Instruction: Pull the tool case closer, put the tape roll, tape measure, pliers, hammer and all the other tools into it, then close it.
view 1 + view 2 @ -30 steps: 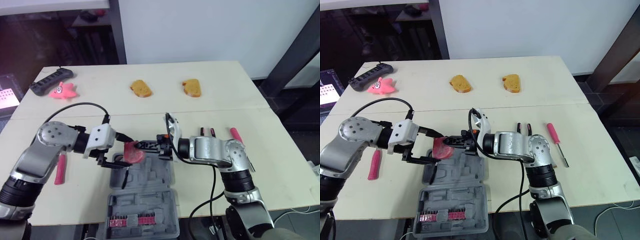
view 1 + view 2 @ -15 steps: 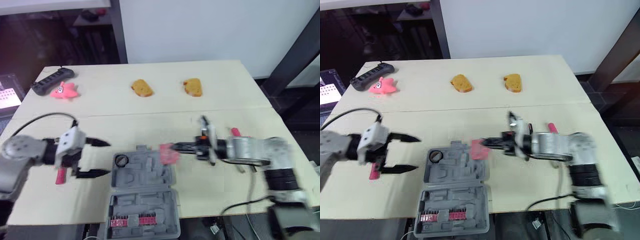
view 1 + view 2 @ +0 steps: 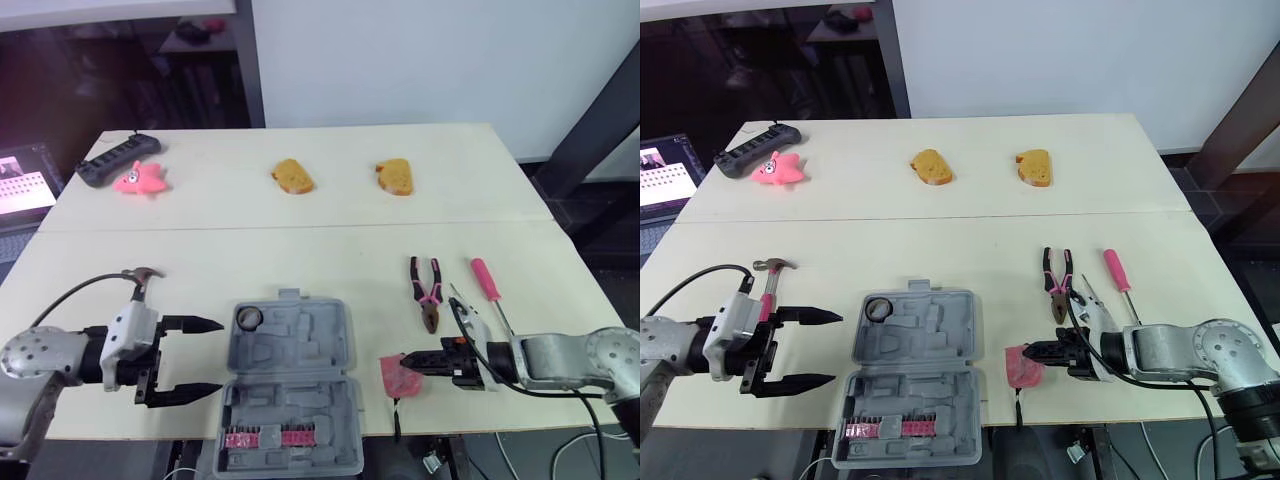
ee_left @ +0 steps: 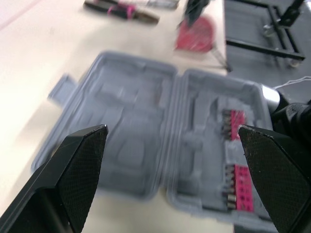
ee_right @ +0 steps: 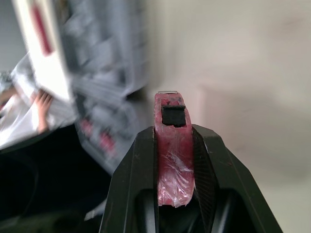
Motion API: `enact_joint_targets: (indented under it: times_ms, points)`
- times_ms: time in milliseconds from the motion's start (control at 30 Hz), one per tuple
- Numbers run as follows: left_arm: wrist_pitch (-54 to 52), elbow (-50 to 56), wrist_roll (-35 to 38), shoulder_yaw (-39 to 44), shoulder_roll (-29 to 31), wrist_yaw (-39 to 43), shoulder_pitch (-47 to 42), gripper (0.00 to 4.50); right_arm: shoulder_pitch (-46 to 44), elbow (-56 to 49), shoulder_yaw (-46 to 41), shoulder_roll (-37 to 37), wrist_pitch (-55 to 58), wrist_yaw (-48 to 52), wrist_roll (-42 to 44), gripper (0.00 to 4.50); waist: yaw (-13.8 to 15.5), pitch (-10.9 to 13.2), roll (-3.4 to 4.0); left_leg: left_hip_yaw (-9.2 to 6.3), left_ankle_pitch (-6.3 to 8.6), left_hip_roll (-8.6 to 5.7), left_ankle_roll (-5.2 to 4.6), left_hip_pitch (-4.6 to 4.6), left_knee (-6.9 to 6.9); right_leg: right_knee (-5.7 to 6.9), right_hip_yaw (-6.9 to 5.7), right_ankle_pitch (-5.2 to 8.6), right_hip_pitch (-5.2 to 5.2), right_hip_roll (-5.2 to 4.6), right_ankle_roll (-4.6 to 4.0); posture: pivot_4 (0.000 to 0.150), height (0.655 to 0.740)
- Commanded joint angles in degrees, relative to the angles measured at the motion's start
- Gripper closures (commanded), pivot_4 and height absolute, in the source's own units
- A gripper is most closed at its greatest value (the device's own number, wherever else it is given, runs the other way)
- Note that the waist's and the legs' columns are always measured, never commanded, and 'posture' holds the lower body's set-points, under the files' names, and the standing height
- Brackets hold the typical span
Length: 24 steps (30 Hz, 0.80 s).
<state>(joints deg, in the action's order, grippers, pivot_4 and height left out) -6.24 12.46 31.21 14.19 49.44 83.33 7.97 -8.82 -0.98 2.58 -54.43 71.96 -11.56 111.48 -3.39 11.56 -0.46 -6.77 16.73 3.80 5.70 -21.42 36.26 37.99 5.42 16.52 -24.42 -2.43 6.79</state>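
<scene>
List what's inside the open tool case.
In the case, a tape roll sits in the far left corner slot, and a row of pink bits lines the near half. The other moulded slots look empty, and nothing covers them.

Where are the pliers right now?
In the head views the pliers lie on the table on the robot's right, between the open tool case and the pink-handled screwdriver.
</scene>
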Motion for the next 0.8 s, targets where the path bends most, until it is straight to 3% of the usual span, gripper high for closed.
enact_joint_targets:
  times_ms: [33,367,567,667,800]
  points:
    - [1.85,1.15,0.65,0.09,1.69,3.17,0.81,0.00,0.57,-2.88,-0.68,0.84,-2.01,-0.59,-1.19,4.03,0.01,0.00,0.00,0.00,0.00,0.00,0.00,0.00,-0.01,0.00,0.00,0.00,0.00,0.00,0.00,0.150,0.7400]
    - [3.65,1.33,-0.12,-1.33,2.22,2.72,0.55,0.00,1.68,-1.97,1.25,2.97,-2.24,-2.91,-10.27,4.03,-0.10,-0.19,-0.27,0.00,0.00,0.01,0.00,0.07,-0.02,-0.01,0.02,0.01,0.04,0.02,-0.02,0.150,0.7400]
    - [3.96,0.49,-0.33,-1.60,2.34,2.58,0.30,0.00,1.32,-2.32,-2.57,2.53,-1.72,1.35,-12.54,1.18,0.12,-0.35,-0.48,0.01,0.00,0.00,0.00,0.08,-0.01,-0.03,0.03,0.04,0.10,0.01,-0.08,0.150,0.7400]
    - [4.31,-0.30,-0.67,-1.83,2.38,2.71,0.12,0.00,1.04,-3.42,-5.67,1.33,-1.23,5.12,-10.82,0.04,0.59,-0.34,-0.46,0.02,0.00,0.00,0.00,0.06,0.01,-0.04,0.03,0.05,0.10,0.00,-0.09,0.150,0.7400]
    - [4.71,-1.34,-0.99,-1.89,2.47,2.69,-0.15,0.00,-0.06,-8.18,-8.79,-1.62,0.80,12.99,-11.13,0.04,0.92,-0.31,-0.41,0.02,0.00,0.00,0.00,0.06,-0.01,-0.04,0.03,0.04,0.09,0.01,-0.08,0.150,0.7400]
